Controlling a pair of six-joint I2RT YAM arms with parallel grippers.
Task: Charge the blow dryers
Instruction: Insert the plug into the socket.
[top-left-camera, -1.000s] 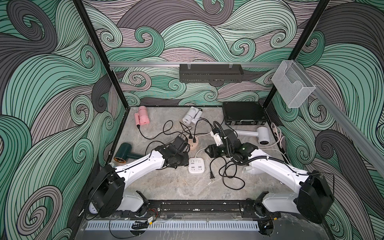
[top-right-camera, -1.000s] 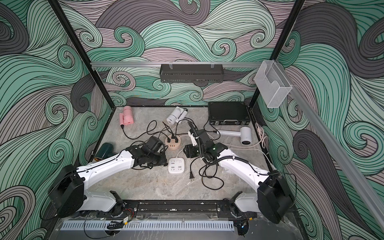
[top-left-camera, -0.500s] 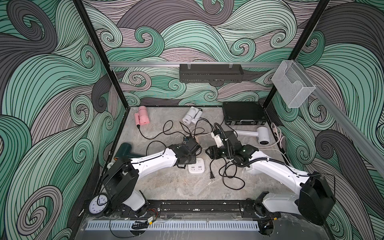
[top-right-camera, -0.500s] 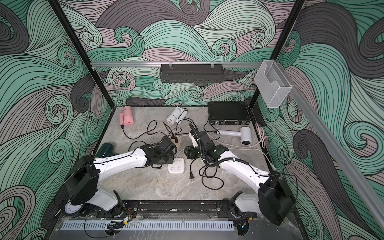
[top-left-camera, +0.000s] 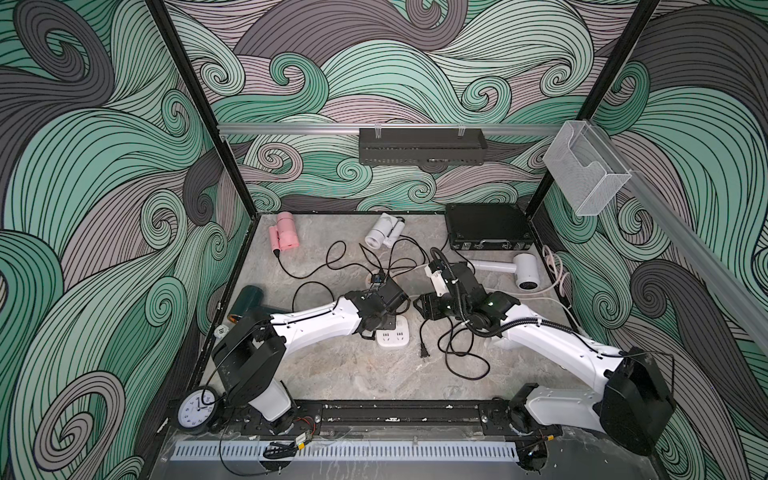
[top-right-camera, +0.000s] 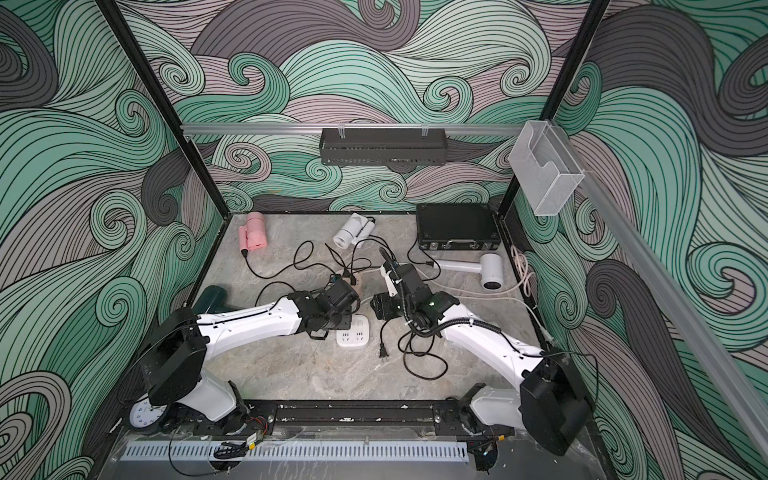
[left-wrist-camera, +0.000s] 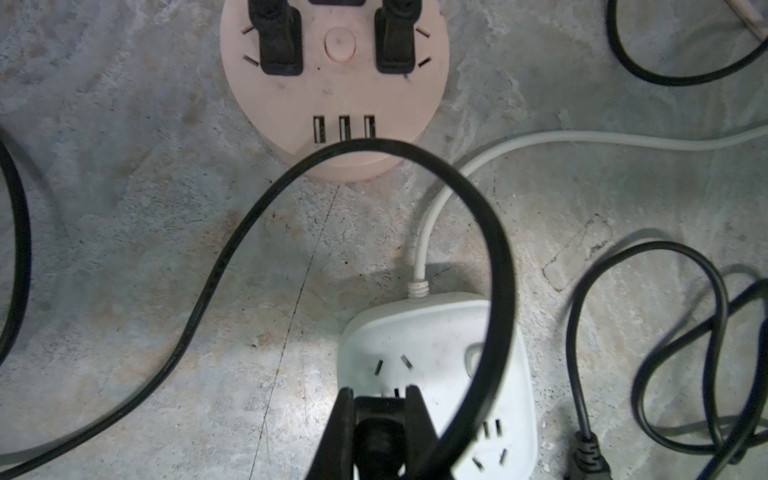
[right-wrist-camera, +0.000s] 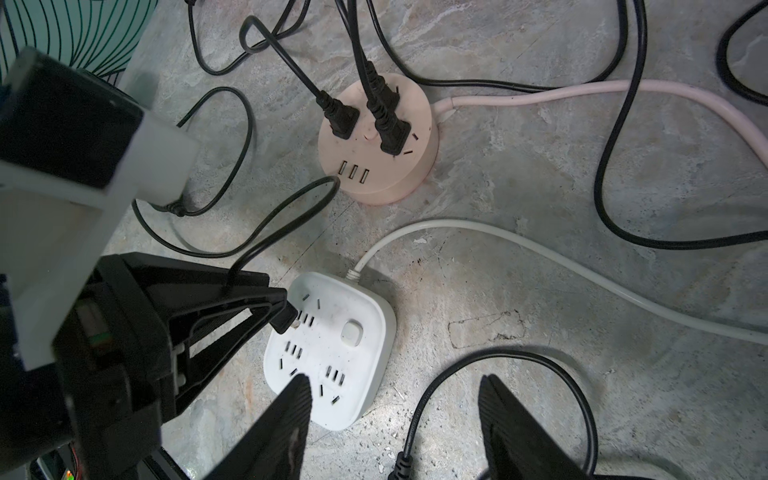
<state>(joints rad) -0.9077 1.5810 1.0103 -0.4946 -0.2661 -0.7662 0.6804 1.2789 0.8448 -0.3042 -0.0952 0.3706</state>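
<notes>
My left gripper (left-wrist-camera: 378, 399) is shut on a black plug (left-wrist-camera: 379, 419), held down against a corner socket of the square white socket hub (left-wrist-camera: 436, 332). The right wrist view shows the plug (right-wrist-camera: 286, 321) touching the hub (right-wrist-camera: 357, 307); I cannot tell whether the prongs are in. The plug's cord (left-wrist-camera: 415, 166) loops up in front of the camera. My right gripper (right-wrist-camera: 395, 399) hangs open just beside the hub, over a loose black plug (right-wrist-camera: 399, 463). Blow dryers lie around: pink (top-left-camera: 284, 232), white (top-left-camera: 380, 232), another white (top-left-camera: 524, 271), dark green (top-left-camera: 247, 301).
The round peach socket hub (right-wrist-camera: 415, 174) stands just behind the white one with black plugs in it. Black cords (top-left-camera: 461, 357) tangle across the floor beside my right arm. A black case (top-left-camera: 486, 226) sits at the back right. A clock (top-left-camera: 195, 415) lies by the left arm's base.
My left arm has swung right, carrying the plug from beside the round hub to over the white hub. The right arm has hardly moved; its jaws stand slightly wider.
</notes>
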